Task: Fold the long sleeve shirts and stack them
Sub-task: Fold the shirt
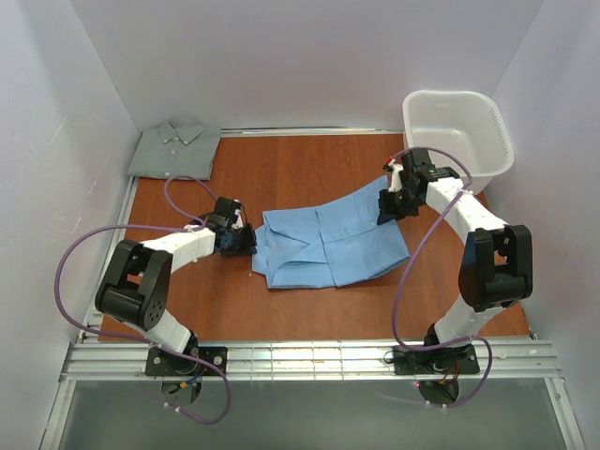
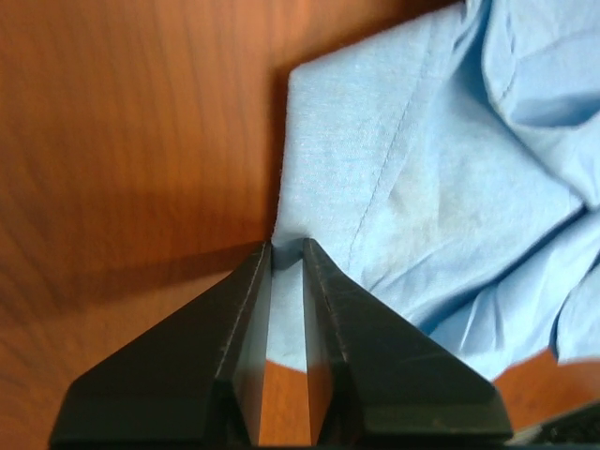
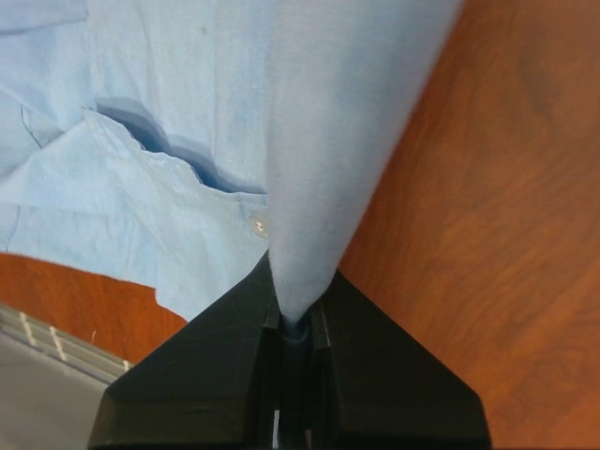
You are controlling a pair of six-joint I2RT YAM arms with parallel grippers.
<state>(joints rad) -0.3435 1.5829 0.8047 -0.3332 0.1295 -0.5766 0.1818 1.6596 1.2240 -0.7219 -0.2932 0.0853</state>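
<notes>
**Left pincer (image 1: pixel 249 241) and right pincer (image 1: pixel 386 208) gripping the light sky-blue collared cloth shirt (image 1: pixel 328 246)**

With our left pincer (image 2: pixel 287 247) we are nipping the left edge of the blue shirt (image 2: pixel 375 169). Its jaws are standing narrow, with a thin strip of cloth showing between them, low over the brown wooden table (image 1: pixel 281 169). Beyond that arm, in the far left corner, the muted grey-green collared shirt (image 1: pixel 176 150) is lying folded flat with its collar up, well apart from the work.

The blue shirt is lying across the middle of the table, partly doubled over itself, with plackets and a button showing in the right wrist view (image 3: pixel 169 112).

With our right pincer (image 3: pixel 286 319) we are clamping the shirt's right end. The jaws are closed on the fabric, which is rising from them as a taut ridge, so that end seems lifted off the wood. The white plastic laundry basket (image 1: pixel 459 155) is standing in the far right corner, just beyond that arm.

We judge that we are in the middle of folding the blue shirt, with stacking not yet begun. The next move is asking us to carry both held edges together and evenly, so the cloth is laid over itself squarely and not dragged into a bunch. Only then are we letting go and taking the folded shirt to the grey-green one.
</notes>
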